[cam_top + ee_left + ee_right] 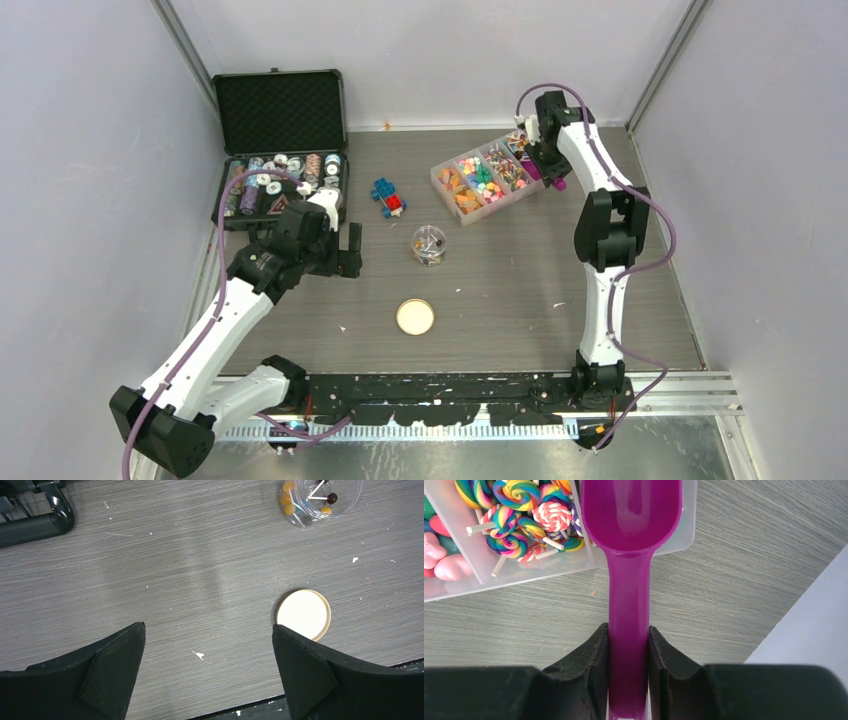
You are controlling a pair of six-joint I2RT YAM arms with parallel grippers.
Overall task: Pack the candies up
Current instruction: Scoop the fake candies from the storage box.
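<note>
Though flecked with white crumbs, grey wood-grain table (500, 290) carrying everything. At far left, open black case (280, 110) packed with spools (262, 185). At far right, clear divided tray (437, 180) holding the candies (482, 172): orange, green, pink, plus swirled lollipops (524, 510) in one compartment. Right claw (628, 629) pinching the handle of a purple scoop (629, 515), empty bowl at the tray's right-end compartment. Left claw (207, 626) spread wide, gripping nothing, above bare table left of centre. Mid-table, small clear jar (429, 244) with a few lollipops inside; nearer, round pale lid (415, 317) lying flat; beyond the jar to the left, blue-and-red brick toy (388, 197)
</note>
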